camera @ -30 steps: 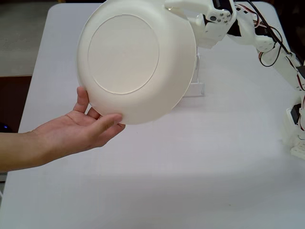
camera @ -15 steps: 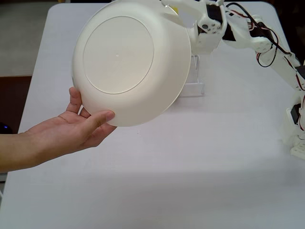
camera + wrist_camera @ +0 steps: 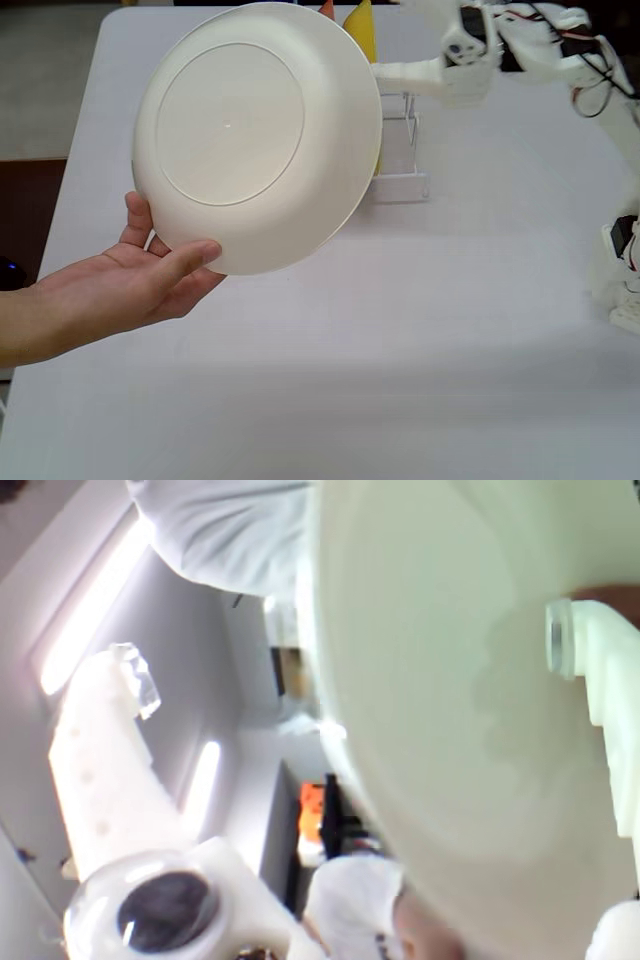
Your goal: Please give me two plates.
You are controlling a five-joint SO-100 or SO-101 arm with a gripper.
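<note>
Fixed view: cream-white plate [image 3: 258, 135] is standing nearly on edge, underside facing the camera, up off the desk [image 3: 400, 330] over its upper-left part. A person's hand [image 3: 140, 280] is reaching in from the left edge, palm up, thumb and fingertips touching the plate's lower rim.

White arm [image 3: 560, 50] is stretching in from the right along the top of the frame. Gripper [image 3: 385, 70] is sitting at the plate's right rim; one long finger is showing as a white bar running left up to the rim. The plate is hiding the tip, so I can't tell from here whether it's touching.

Wrist view: plate [image 3: 470, 680] is filling the right half, glossy inner face toward the lens. One finger [image 3: 600, 670] is lying over that face at the right edge, the other finger [image 3: 100, 770] is sitting far off at the left. So the fingers are spread wide and aren't pinching the plate.

Yellow plate [image 3: 362, 35] is standing upright in a clear rack [image 3: 400, 160] just behind the cream one, only its top edge poking out above the rim. A sliver of orange plate [image 3: 327, 9] is showing right beside it, to its left. Rack is sitting on the desk near the top centre.
</note>
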